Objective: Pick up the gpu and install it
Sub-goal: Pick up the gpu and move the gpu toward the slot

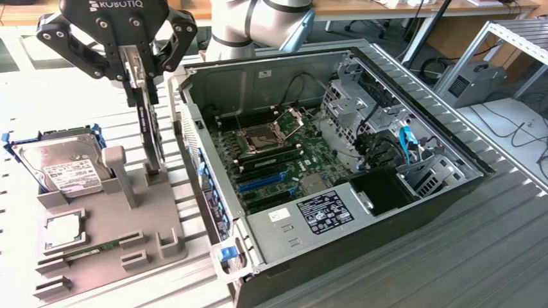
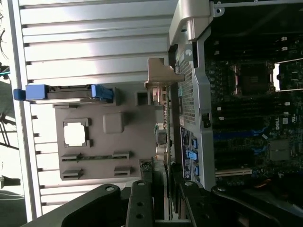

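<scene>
Claw (image 1: 140, 64) is clamped on the gpu's (image 1: 151, 135) top edge, card upright above its slot in the grey holder (image 1: 115, 224) beside the open computer case (image 1: 342, 160) — best kept vertical, grip firm.

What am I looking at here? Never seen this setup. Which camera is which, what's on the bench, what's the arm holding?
It is one robot arm with a two-finger gripper. One picture comes from a camera off the arm that looks down on the bench; the other comes from a camera on the wrist, looking down along the fingers.

On the bench lies an open computer case with its motherboard exposed. At the exterior view's left is a grey parts holder. It carries a silver hard drive with a white label in blue rails, a square chip and a narrow green memory stick.

The gripper is closed on the top edge of the gpu, a thin card standing upright on edge, its lower end at a slot of the holder, beside the case.
</scene>
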`<action>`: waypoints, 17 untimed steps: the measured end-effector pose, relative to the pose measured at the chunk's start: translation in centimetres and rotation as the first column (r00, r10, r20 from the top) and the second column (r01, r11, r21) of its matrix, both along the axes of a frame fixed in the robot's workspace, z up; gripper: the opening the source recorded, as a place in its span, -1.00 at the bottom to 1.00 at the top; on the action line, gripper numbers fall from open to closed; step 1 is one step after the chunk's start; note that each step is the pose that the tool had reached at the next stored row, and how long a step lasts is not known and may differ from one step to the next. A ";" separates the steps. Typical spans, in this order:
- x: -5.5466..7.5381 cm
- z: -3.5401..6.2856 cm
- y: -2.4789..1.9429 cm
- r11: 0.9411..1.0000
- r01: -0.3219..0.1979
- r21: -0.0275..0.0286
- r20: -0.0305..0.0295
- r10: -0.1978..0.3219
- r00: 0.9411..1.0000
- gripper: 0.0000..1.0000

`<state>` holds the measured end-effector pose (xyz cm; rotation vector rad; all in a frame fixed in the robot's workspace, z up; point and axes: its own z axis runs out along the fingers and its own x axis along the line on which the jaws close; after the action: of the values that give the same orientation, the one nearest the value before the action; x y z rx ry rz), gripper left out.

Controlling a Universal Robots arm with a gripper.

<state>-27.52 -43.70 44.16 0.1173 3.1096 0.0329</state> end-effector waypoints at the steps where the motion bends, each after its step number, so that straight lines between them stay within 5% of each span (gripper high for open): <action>1: 0.0 0.00 0.00 1.000 0.000 0.000 0.000 0.000 1.000 -0.47; 17: 1.9 0.00 0.00 1.000 0.000 -0.007 -0.004 0.000 1.000 -0.47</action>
<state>-25.64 -43.70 44.16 0.1173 3.1134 0.0223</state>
